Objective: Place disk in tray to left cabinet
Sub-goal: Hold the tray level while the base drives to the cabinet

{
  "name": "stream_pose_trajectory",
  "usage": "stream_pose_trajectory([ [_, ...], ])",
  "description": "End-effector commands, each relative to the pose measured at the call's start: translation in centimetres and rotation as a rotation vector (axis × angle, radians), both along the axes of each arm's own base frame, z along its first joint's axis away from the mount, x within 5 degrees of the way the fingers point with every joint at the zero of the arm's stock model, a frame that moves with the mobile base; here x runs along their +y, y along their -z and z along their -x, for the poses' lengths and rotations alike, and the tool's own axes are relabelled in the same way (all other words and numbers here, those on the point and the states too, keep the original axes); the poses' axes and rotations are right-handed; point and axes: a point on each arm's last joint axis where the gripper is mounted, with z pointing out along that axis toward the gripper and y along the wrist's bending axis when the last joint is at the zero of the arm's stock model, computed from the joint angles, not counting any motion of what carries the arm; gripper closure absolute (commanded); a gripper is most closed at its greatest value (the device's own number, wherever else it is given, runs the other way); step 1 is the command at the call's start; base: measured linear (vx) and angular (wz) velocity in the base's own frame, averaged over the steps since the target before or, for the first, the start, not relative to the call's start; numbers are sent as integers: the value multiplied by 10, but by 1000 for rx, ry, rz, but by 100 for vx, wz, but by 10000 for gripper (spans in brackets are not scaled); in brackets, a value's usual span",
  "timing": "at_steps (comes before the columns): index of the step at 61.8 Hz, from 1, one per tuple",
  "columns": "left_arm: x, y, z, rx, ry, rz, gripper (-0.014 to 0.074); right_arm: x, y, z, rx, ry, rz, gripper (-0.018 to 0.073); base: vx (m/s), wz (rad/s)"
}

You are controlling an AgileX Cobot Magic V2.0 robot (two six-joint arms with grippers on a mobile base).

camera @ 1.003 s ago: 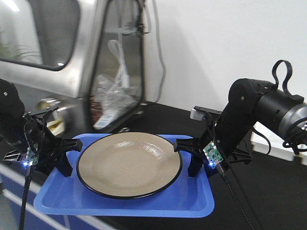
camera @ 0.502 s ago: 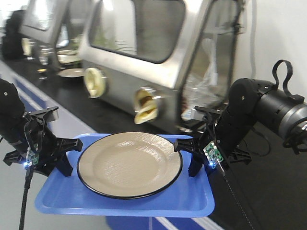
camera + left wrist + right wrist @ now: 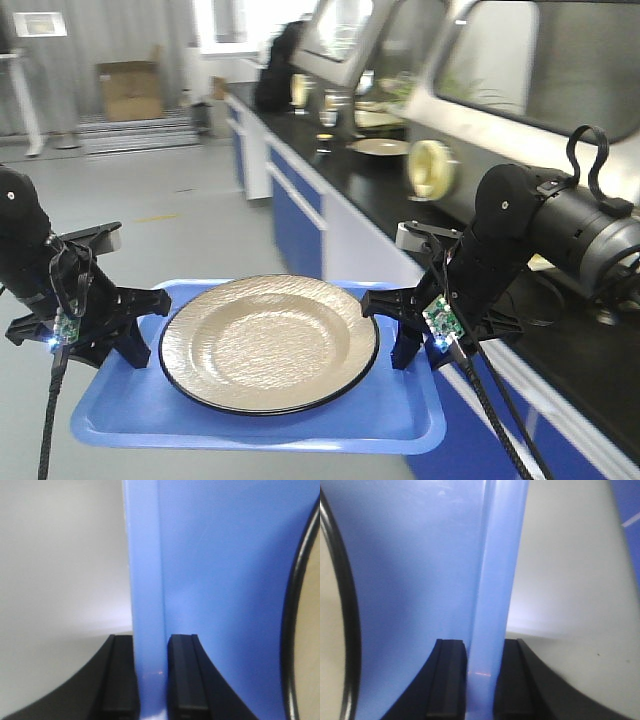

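— Carrying the tray (image 3: pixel 250 425) in mid-air, then, with only grey floor (image 3: pixel 150 220) beneath?
— Yes. Pinched on its left short rim by the left gripper (image 3: pixel 138 326); seen from the wrist, clamped between both fingers (image 3: pixel 182 677) with no gap.
— And holding the disk (image 3: pixel 270 345)?
— Lying flat in the middle of the tray, close to both grippers, touching neither.
— On the right?
— Gripped likewise by the right gripper (image 3: pixel 398 328), fingers (image 3: pixel 450 677) squeezed shut on the opposite rim.
— Any sign of the left cabinet?
— None in view. Just a long black surface (image 3: pixel 350 175) on blue cupboards (image 3: pixel 300 222) close along the right.
— So how to do it well?
— Probably: move both wrists as one, hold the spacing fixed so as not to bend or drop the tray, stay level against a glossy disk sliding, steer wide of that surface edge.
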Motion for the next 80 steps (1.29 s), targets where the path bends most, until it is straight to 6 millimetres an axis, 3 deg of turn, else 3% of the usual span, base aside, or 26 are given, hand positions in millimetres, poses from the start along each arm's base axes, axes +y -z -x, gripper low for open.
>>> stream_pose_trajectory([
  [1, -3, -35, 11, -94, 0, 56, 596, -2, -42, 13, -110, -6, -50, 560, 1, 77],
  [36, -3, -35, 11, -95, 0, 57, 596, -3, -41, 15, -90, -10, -44, 560, 14, 50],
  [80, -3, -35, 11, -95, 0, 57, 596, -3, -41, 15, -90, -10, -44, 560, 42, 15],
])
